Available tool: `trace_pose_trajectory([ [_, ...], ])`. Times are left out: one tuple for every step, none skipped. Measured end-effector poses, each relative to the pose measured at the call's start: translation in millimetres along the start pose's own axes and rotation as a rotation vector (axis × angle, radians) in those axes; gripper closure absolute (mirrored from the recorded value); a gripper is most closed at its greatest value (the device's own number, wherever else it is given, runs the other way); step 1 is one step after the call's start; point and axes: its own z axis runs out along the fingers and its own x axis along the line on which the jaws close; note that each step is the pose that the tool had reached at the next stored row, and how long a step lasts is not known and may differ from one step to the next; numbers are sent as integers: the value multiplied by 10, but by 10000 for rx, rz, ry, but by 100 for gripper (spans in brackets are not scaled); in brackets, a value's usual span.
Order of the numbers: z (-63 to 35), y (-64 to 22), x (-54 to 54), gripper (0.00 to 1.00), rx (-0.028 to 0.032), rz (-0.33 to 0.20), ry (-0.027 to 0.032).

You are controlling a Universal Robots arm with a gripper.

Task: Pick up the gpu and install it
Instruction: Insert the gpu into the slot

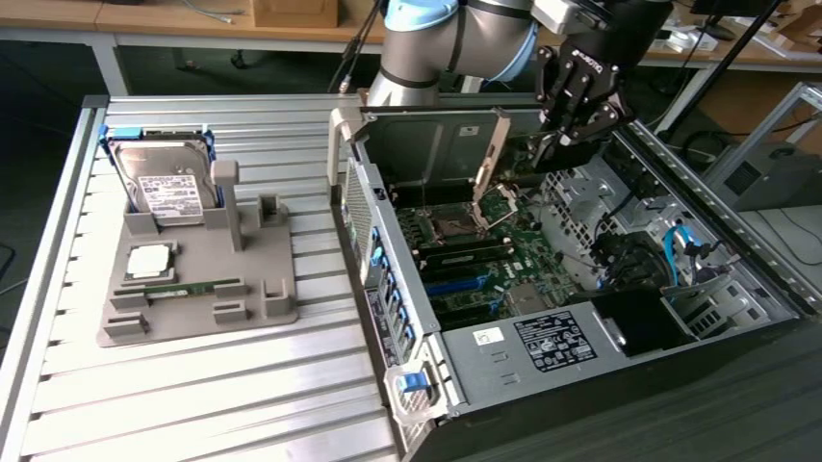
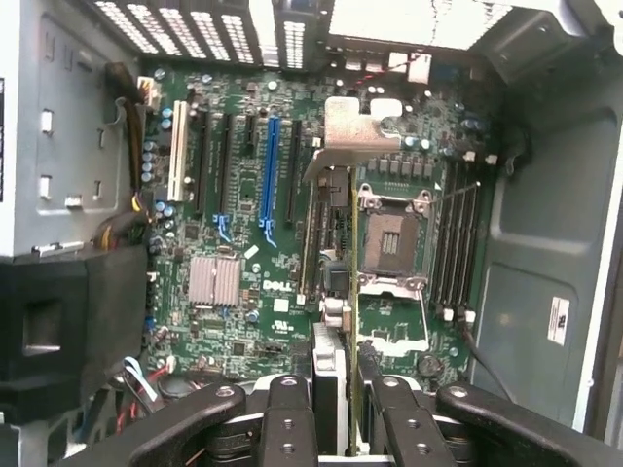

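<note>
Pincer (image 1: 567, 152) clamped on the gpu (image 2: 333, 292), we hold it edge-down over the open case (image 1: 482, 371), above the motherboard (image 2: 234, 336). We judge its edge could strike the CPU socket (image 2: 394, 238) if it misses the blue slot (image 2: 271, 175). Outside lie a ribbed metal table (image 1: 192, 404) and desks (image 1: 154, 19) behind.

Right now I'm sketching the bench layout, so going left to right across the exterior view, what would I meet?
hard drive → computer case's rear panel → gpu → gripper → blue cable
</note>
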Motion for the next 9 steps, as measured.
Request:
trace_pose_trajectory([
  [0, 0, 0, 72, 1, 29, 1],
  [1, 0, 0, 72, 1, 34, -1],
  [1, 0, 0, 72, 2, 35, -3],
  [1, 0, 0, 72, 2, 35, -4],
  [1, 0, 0, 72, 2, 35, -4],
  [1, 0, 0, 72, 2, 36, -4],
  [1, 0, 0, 72, 2, 38, -4],
  [1, 0, 0, 72, 2, 61, -4],
  [1, 0, 0, 72, 2, 112, -3],
])
